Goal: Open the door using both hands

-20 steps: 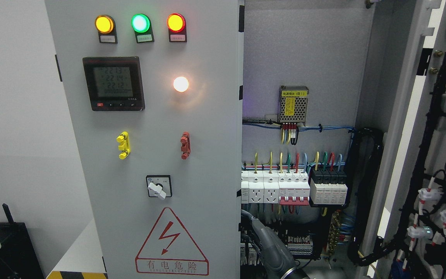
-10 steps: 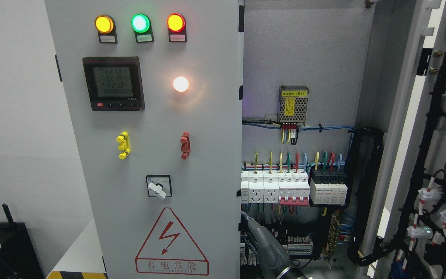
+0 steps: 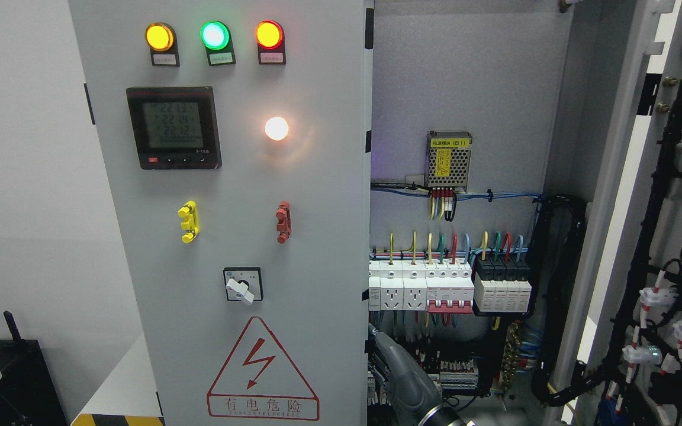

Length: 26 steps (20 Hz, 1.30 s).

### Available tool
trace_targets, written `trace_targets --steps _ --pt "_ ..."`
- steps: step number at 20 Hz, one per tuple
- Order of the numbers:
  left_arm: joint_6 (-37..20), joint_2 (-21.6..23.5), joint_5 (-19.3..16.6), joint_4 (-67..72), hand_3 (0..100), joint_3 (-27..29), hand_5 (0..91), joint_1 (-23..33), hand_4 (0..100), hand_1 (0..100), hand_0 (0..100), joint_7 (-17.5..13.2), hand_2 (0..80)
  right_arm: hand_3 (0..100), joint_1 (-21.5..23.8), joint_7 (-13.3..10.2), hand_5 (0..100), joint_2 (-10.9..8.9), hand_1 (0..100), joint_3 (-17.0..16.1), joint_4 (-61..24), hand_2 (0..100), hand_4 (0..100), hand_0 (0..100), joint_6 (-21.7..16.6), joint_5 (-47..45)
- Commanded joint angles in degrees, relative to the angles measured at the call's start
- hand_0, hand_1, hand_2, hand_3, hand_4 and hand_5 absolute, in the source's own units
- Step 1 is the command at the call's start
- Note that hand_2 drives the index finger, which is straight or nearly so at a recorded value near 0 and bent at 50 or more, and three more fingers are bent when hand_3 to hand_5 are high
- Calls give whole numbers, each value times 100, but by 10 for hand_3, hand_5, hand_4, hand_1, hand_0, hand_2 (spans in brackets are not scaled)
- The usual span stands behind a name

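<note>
The cabinet's left door (image 3: 228, 236) is a grey panel with four lamps, a meter, a rotary switch and a red warning triangle. It looks closed or nearly so. The right door (image 3: 666, 236) is swung wide open at the right and shows its wiring harness. My right hand (image 3: 403, 378), dark grey, comes up from the bottom edge just right of the middle. Its tip is at the left door's right edge (image 3: 369, 331), low down in front of the open compartment. The left hand is not in view.
The open compartment (image 3: 465, 177) holds a power supply (image 3: 449, 158), a row of breakers and sockets (image 3: 436, 287) and coloured wires. A black cable bundle (image 3: 560, 296) runs down its right side. A black box (image 3: 3, 378) stands at the lower left.
My right hand has barely moved at the left door's right edge. The doors have not visibly moved.
</note>
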Motion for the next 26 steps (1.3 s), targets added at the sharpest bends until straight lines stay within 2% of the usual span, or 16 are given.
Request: trace_targets --steps 1,21,24,26 --pt "-1 0 0 0 0 0 0 -88 0 0 0 -6 0 0 -37 19 0 27 0 17 96 0 0 384 18 -184" --pt "-1 0 0 0 0 0 0 -88 0 0 0 3 0 0 -90 37 0 27 0 17 158 0 0 383 10 -263" --pt "-1 0 0 0 0 0 0 -88 0 0 0 -5 0 0 -90 195 0 27 0 0 158 0 0 383 10 -263" --pt "-1 0 0 0 0 0 0 -88 0 0 0 -6 0 0 -98 186 0 27 0 -9 158 0 0 383 10 -263"
